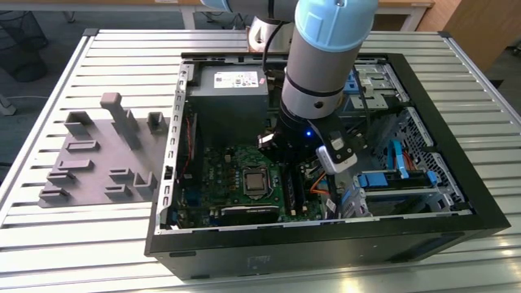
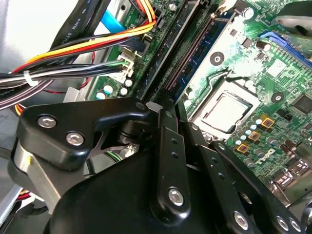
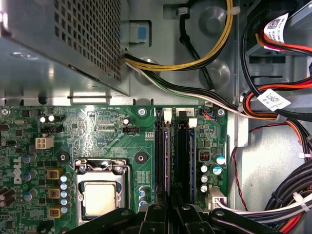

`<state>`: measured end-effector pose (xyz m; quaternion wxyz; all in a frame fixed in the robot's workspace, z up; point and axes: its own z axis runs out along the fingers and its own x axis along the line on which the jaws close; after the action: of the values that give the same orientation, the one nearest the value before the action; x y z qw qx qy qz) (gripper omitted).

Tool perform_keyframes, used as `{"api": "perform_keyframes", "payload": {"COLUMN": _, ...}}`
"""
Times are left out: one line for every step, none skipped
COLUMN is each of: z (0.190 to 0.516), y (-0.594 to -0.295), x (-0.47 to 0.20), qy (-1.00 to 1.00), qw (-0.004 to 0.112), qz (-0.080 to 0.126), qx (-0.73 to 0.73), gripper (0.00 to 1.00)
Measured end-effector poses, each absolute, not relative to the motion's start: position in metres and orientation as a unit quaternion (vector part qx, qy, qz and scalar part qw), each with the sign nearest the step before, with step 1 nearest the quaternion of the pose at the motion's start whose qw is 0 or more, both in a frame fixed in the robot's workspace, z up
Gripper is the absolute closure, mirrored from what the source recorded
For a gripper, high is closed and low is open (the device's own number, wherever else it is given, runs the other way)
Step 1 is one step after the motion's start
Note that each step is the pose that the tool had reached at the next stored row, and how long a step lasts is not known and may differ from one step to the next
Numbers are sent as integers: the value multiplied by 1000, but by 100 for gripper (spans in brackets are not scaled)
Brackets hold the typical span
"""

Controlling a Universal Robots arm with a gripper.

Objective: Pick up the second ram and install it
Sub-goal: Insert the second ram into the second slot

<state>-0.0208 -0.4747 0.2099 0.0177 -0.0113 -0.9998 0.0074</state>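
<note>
In the first wrist view the hand [image 3: 171,214] fills the lower middle of the frame, its black linkages drawn close together over the two long black memory slots [image 3: 160,151] of the green motherboard [image 3: 107,131]. The second ram [image 3: 191,156] stands on edge in the right-hand slot, its blue board running up the frame from just above the fingertips to the slot's upper end. The fingers look nearly closed, but I cannot tell whether they grip the stick, press on its top edge or merely hover over it. Left of the slots, at lower left of the frame, sits the processor socket [image 3: 100,195]; at the right edge runs a bundle of cables [image 3: 273,112], and the perforated grey power supply [image 3: 63,39] takes the upper left.

In the second wrist view the hand's black linkage [image 2: 165,161] covers the lower half of the frame, and beyond it the slots [image 2: 187,53] stretch toward the upper middle, with the socket [image 2: 226,109] at right centre.

In the exterior view the arm [image 1: 321,73] reaches down into the open computer case [image 1: 326,244], which lies on the slatted table [image 1: 82,244]. A grey fixture plate [image 1: 97,159] rests at the left of the frame.
</note>
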Motion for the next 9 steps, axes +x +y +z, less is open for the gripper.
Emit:
{"api": "perform_keyframes", "payload": {"z": 210, "y": -475, "x": -21, "qy": -1000, "qw": 18, "qz": 7, "qx": -11, "gripper": 86}}
{"api": "perform_keyframes", "payload": {"z": 210, "y": -475, "x": -21, "qy": -1000, "qw": 18, "qz": 7, "qx": -11, "gripper": 86}}
{"api": "perform_keyframes", "payload": {"z": 210, "y": -475, "x": -21, "qy": -1000, "qw": 18, "qz": 7, "qx": -11, "gripper": 86}}
{"api": "perform_keyframes", "payload": {"z": 210, "y": -475, "x": -21, "qy": -1000, "qw": 18, "qz": 7, "qx": -11, "gripper": 86}}
{"api": "perform_keyframes", "payload": {"z": 210, "y": -475, "x": -21, "qy": -1000, "qw": 18, "qz": 7, "qx": -11, "gripper": 86}}
{"api": "perform_keyframes", "payload": {"z": 211, "y": -475, "x": -21, "qy": -1000, "qw": 18, "qz": 7, "qx": -12, "gripper": 86}}
{"api": "perform_keyframes", "payload": {"z": 212, "y": -475, "x": -21, "qy": -1000, "qw": 18, "qz": 7, "qx": -12, "gripper": 86}}
{"api": "perform_keyframes", "payload": {"z": 213, "y": -475, "x": -21, "qy": -1000, "qw": 18, "qz": 7, "qx": -12, "gripper": 86}}
{"api": "perform_keyframes", "payload": {"z": 213, "y": -475, "x": -21, "qy": -1000, "qw": 18, "qz": 7, "qx": -12, "gripper": 86}}
